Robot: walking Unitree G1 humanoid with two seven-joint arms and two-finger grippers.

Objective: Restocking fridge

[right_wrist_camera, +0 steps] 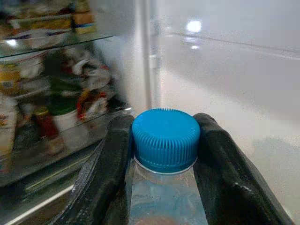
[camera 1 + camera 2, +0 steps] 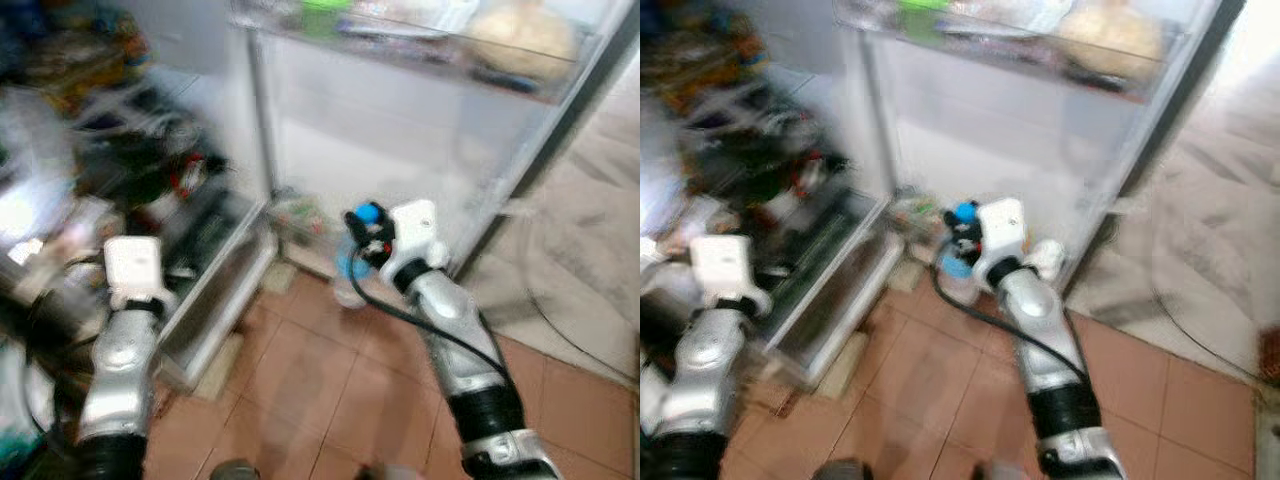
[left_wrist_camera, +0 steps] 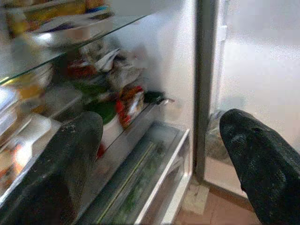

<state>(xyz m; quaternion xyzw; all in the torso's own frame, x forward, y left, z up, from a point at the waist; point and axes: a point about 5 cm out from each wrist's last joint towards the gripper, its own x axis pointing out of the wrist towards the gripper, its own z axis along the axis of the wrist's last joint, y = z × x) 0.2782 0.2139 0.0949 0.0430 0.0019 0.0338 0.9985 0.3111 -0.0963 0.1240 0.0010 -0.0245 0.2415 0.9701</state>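
Gripping the water bottle (image 1: 166, 187) by the neck in the right gripper (image 1: 164, 154), cap up, long axis upright; holding it low before the open fridge (image 2: 400, 130), shelves lying ahead-left; keeping the left gripper (image 3: 164, 159) spread wide, empty, nearer those shelves.

The right gripper (image 2: 365, 232) holds a blue-capped bottle (image 2: 352, 262) low before the open fridge door (image 2: 400, 130). The left arm (image 2: 125, 330) reaches toward crowded fridge shelves (image 2: 130, 150) above brown floor tiles (image 2: 330, 390).
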